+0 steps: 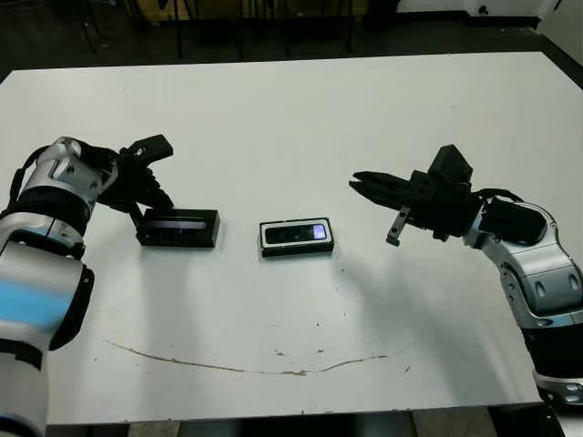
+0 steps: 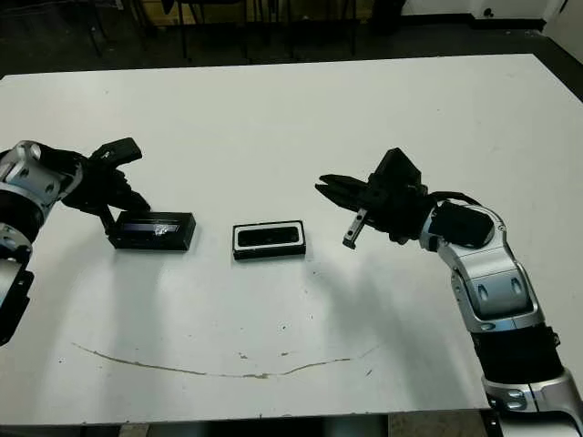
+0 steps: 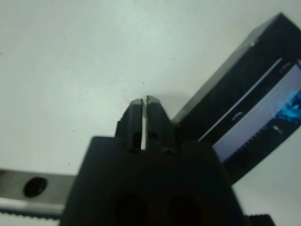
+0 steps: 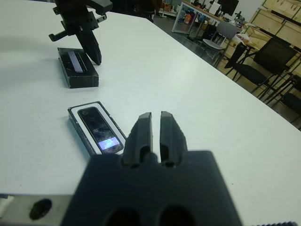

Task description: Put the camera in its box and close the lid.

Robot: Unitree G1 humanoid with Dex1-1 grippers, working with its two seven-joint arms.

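The camera (image 4: 99, 129) already lies in the box (image 1: 296, 237) at table centre, screen up, long axis across the robot. The lid (image 1: 178, 228) sits apart on the box's left, parallel. The left gripper (image 1: 146, 187) is right at the lid's far-left corner, fingers pinched together, seemingly holding nothing. The right gripper (image 1: 378, 196) hovers off the box's right, nearly closed and empty. Nothing lies between lid and box.

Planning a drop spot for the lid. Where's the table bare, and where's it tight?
Bare: the table beyond the box and lid, and the near strip. The gap between lid and box is narrow. Tightest at the lid's outer end, where the left gripper sits. The right gripper hovers apart from the box.
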